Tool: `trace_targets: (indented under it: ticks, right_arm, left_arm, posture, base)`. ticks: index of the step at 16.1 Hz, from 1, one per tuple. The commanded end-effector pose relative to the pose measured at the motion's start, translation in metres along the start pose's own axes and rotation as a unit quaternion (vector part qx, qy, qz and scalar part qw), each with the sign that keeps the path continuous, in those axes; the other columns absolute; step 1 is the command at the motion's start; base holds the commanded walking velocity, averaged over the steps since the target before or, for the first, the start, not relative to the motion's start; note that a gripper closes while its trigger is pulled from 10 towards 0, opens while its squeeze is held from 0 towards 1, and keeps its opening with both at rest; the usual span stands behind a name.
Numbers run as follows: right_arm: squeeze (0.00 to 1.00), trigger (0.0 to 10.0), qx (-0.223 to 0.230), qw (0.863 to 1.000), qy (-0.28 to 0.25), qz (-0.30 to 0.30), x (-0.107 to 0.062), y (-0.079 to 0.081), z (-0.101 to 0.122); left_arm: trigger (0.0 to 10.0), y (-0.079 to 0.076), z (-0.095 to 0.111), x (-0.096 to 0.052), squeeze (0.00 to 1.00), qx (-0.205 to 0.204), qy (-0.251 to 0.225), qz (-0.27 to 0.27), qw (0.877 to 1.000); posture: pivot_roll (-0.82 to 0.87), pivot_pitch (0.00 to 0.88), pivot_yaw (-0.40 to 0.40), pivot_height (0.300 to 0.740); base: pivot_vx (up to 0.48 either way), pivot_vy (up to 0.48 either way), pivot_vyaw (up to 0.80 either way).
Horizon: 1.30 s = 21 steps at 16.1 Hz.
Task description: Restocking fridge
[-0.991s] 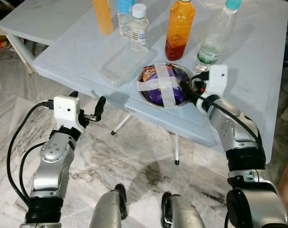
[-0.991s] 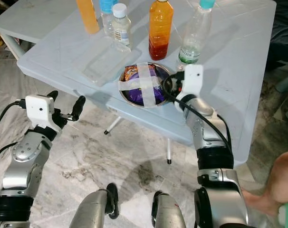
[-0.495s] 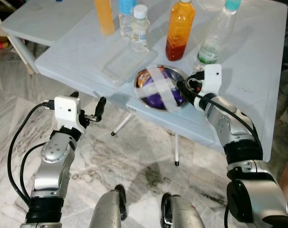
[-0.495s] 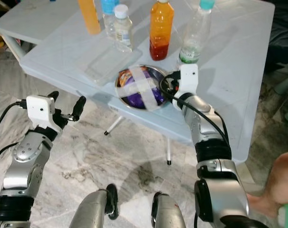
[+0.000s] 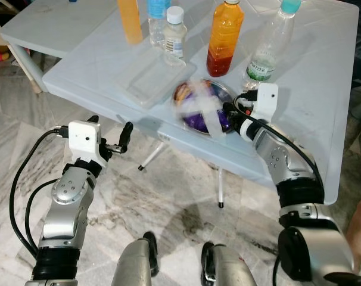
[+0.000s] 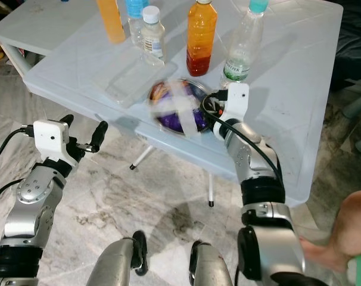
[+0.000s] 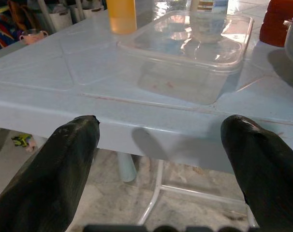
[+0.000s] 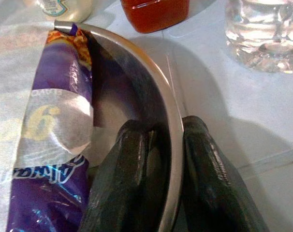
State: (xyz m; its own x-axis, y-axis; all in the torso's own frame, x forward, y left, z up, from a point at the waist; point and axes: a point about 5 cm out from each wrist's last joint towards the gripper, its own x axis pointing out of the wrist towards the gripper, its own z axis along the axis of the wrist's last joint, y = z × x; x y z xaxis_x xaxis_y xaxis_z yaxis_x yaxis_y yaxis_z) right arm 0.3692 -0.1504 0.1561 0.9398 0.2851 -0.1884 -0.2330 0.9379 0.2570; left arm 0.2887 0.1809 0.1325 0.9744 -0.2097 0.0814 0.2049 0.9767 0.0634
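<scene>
The pale blue plastic tabletop, moulded with shallow panel lines, stands on thin white legs over a marbled stone floor; a second tabletop of the same kind adjoins it at the far left. Five bottles stand along the far side: one orange bottle cut off at the top, one blue-capped bottle partly hidden behind a small clear white-capped bottle, one amber juice bottle, and one clear water bottle with a teal cap. One shallow, clear rectangular plastic tray lies in front of them. One round steel bowl, motion-blurred in the head views, holds a purple foil snack packet crossed with translucent white tape. The right pincer clamps the bowl rim, one black finger inside and one outside. The left pincer hangs just off the near tabletop edge, fingers spread wide and gripping nothing.
</scene>
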Motion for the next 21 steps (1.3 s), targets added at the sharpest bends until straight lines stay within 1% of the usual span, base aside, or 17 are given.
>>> trace_targets:
  ticks: [1, 2, 4, 5, 7, 8, 10, 11, 12, 13, 14, 15, 16, 19, 20, 21]
  right_arm:
    - [0.00, 0.0, 0.024, 0.998, 0.049, -0.015, -0.003, -0.004, -0.024]
    - [0.00, 0.0, 0.045, 0.998, 0.043, -0.022, -0.005, -0.001, -0.022]
    - [0.00, 0.0, 0.072, 0.997, 0.025, -0.030, -0.010, 0.008, -0.017]
    - [0.00, 0.0, 0.081, 0.996, 0.016, -0.030, -0.013, 0.014, -0.015]
    - [0.00, 0.0, 0.090, 0.995, 0.004, -0.040, -0.017, 0.020, -0.013]
    - [0.00, 0.0, 0.093, 0.994, -0.014, -0.046, -0.023, 0.025, -0.010]
    - [0.00, 0.0, 0.078, 0.995, -0.032, -0.050, -0.029, 0.030, -0.007]
    - [0.00, 0.0, 0.067, 0.994, -0.047, -0.068, -0.035, 0.031, -0.004]
    - [0.00, 0.0, 0.049, 0.994, -0.051, -0.082, -0.040, 0.031, -0.003]
    - [0.00, 0.0, 0.023, 0.991, -0.068, -0.111, -0.045, 0.027, -0.001]
    - [0.00, 0.0, 0.019, 0.989, -0.070, -0.130, -0.047, 0.023, -0.002]
    - [0.00, 0.9, 0.011, 0.984, -0.078, -0.162, -0.050, 0.013, -0.002]
    - [0.00, 0.0, 0.015, 0.982, -0.083, -0.170, -0.051, 0.010, -0.001]
    - [0.00, 0.0, 0.001, 0.975, -0.090, -0.203, -0.054, -0.001, 0.002]
    - [0.00, 1.6, -0.006, 0.975, -0.084, -0.207, -0.054, -0.002, 0.000]
    - [0.00, 9.5, -0.009, 0.975, -0.077, -0.209, -0.053, -0.003, -0.004]
  left_arm:
    - [10.0, 0.001, -0.003, -0.003, 0.00, 0.003, 0.006, 0.003, 1.000]
    - [10.0, 0.001, -0.003, -0.004, 0.00, 0.002, 0.006, 0.005, 1.000]
    - [10.0, 0.001, -0.003, -0.005, 0.00, 0.001, 0.006, 0.007, 1.000]
    - [10.0, 0.001, -0.004, -0.005, 0.00, 0.000, 0.006, 0.009, 1.000]
    - [10.0, 0.001, -0.006, -0.006, 0.00, -0.001, 0.008, 0.011, 1.000]
    - [10.0, 0.001, -0.007, -0.005, 0.00, -0.003, 0.009, 0.015, 1.000]
    - [10.0, 0.000, -0.010, -0.004, 0.00, -0.007, 0.014, 0.020, 1.000]
    - [10.0, -0.001, -0.009, -0.003, 0.00, -0.008, 0.012, 0.019, 1.000]
    - [10.0, -0.002, -0.009, -0.002, 0.00, -0.009, 0.010, 0.018, 1.000]
    - [10.0, -0.003, -0.009, 0.000, 0.00, -0.011, 0.009, 0.018, 1.000]
    - [10.0, -0.003, -0.009, 0.000, 0.00, -0.011, 0.009, 0.018, 1.000]
    - [10.0, -0.004, -0.010, 0.001, 0.00, -0.013, 0.009, 0.017, 1.000]
    - [10.0, -0.004, -0.010, 0.002, 0.00, -0.013, 0.010, 0.016, 1.000]
    - [10.0, -0.004, -0.011, 0.003, 0.00, -0.015, 0.010, 0.017, 1.000]
    - [10.0, -0.004, -0.011, 0.003, 0.00, -0.016, 0.010, 0.018, 1.000]
    - [10.0, -0.005, -0.012, 0.003, 0.00, -0.017, 0.011, 0.019, 1.000]
  posture:
    - [0.05, 0.229, 0.027, 0.740]
    - [0.05, 0.229, 0.021, 0.740]
    - [0.04, 0.228, 0.014, 0.740]
    - [0.04, 0.226, 0.012, 0.740]
    - [0.03, 0.222, 0.009, 0.740]
    - [0.03, 0.218, 0.008, 0.740]
    - [0.02, 0.207, 0.006, 0.740]
    - [0.02, 0.199, 0.005, 0.740]
    - [0.01, 0.196, 0.004, 0.740]
    - [0.01, 0.193, 0.005, 0.740]
    - [0.01, 0.193, 0.006, 0.740]
    - [0.00, 0.192, 0.008, 0.740]
    - [0.00, 0.191, 0.008, 0.740]
    - [0.00, 0.187, 0.006, 0.740]
    - [0.00, 0.186, 0.004, 0.740]
    - [0.00, 0.185, 0.002, 0.740]
  base:
    - [0.000, 0.000, 0.00]
    - [0.000, 0.000, 0.00]
    - [0.000, 0.000, 0.00]
    - [0.000, 0.000, 0.00]
    - [0.000, 0.000, 0.00]
    - [0.000, 0.000, 0.00]
    - [0.000, 0.000, 0.00]
    - [0.000, 0.000, 0.00]
    - [0.000, 0.000, 0.00]
    - [0.000, 0.000, 0.00]
    - [0.000, 0.000, 0.00]
    - [0.000, 0.000, 0.00]
    - [0.000, 0.000, 0.00]
    - [0.000, 0.000, 0.00]
    - [0.000, 0.000, 0.00]
    - [0.000, 0.000, 0.00]
